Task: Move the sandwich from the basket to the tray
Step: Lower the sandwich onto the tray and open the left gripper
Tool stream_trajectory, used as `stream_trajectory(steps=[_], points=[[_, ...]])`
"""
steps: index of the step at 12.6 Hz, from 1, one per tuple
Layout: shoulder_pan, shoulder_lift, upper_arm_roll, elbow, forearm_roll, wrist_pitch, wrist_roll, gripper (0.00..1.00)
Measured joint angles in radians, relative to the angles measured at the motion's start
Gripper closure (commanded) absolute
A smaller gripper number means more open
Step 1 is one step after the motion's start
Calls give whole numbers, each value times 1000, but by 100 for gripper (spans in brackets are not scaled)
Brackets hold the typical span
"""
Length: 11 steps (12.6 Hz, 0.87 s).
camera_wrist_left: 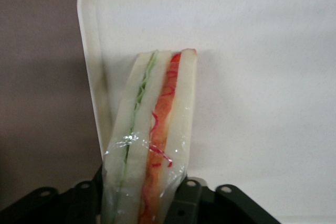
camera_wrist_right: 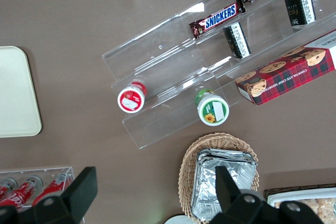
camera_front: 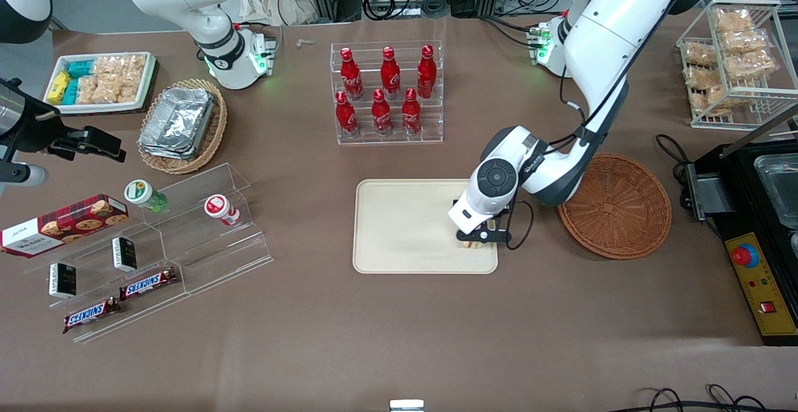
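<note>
The sandwich (camera_wrist_left: pixel 157 124), a plastic-wrapped wedge of white bread with green and red-orange layers, stands on edge over the cream tray (camera_wrist_left: pixel 262 66), close to the tray's rim. My left gripper (camera_wrist_left: pixel 144 203) is shut on the sandwich, one black finger (camera_wrist_left: pixel 189 198) pressed against each side. In the front view the gripper (camera_front: pixel 480 239) hangs low over the tray (camera_front: pixel 405 225), at the tray's corner that is nearest the camera and the basket. Only a sliver of the sandwich (camera_front: pixel 472 245) shows under it there. The reddish-brown basket (camera_front: pixel 617 206) lies beside the tray with nothing in it.
A clear rack of red cola bottles (camera_front: pixel 386 94) stands farther from the camera than the tray. Toward the parked arm's end are a stepped acrylic shelf with snacks (camera_front: pixel 156 237) and a tan basket of foil containers (camera_front: pixel 181 125). A black control box (camera_front: pixel 757 268) sits beside the basket.
</note>
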Motion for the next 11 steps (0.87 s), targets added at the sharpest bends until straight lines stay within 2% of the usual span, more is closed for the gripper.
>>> stream_trajectory(steps=[6,11], points=[[-1,-28,-4,63,0,-100,-7,0],[4,-177,-5,76,-18,-185,-9,0]])
